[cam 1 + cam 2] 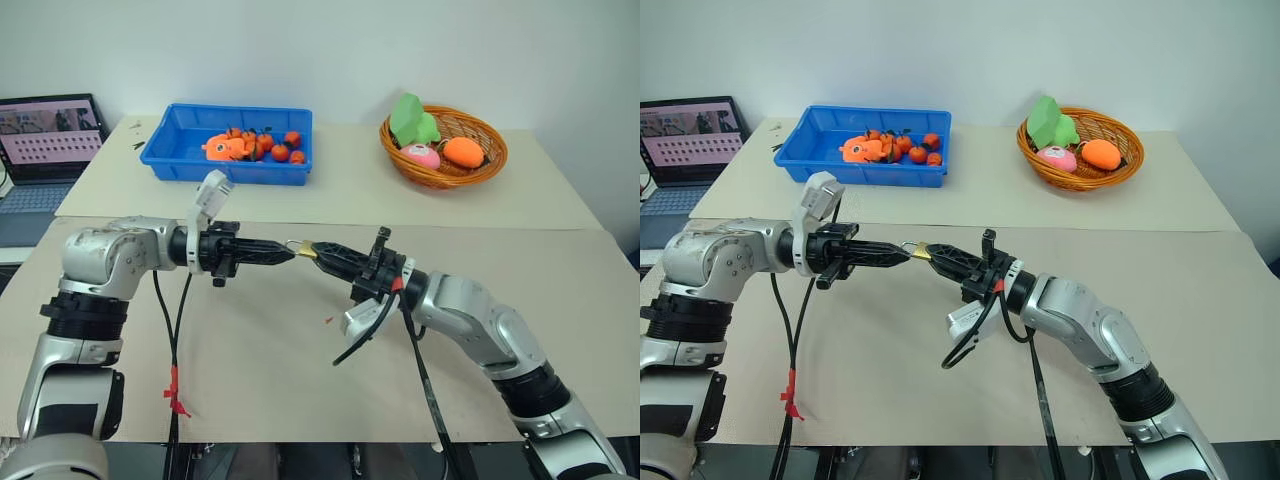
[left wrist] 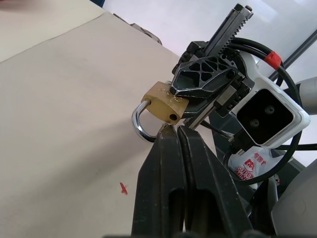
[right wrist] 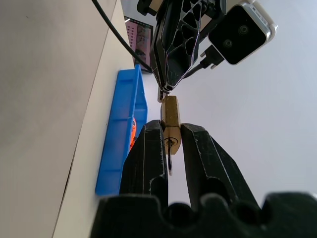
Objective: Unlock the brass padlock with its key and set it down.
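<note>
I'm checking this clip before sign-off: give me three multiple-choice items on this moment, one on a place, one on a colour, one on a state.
1. Where is the brass padlock?
A. In the blue bin
B. Held in the air between the two hands
C. Lying on the table

2. What colour is the bin holding the small orange fruit?
A. Blue
B. Green
C. Red

3. How does the right hand stand?
A. Wide open, holding nothing
B. Resting on the wicker basket
C. Closed on the padlock's brass body

Answers: 1 B, the padlock hangs above the table where the left hand meets the right. 2 A, the bin's walls are plainly blue. 3 C, the right wrist view shows both fingers pressing the brass body's sides.
</note>
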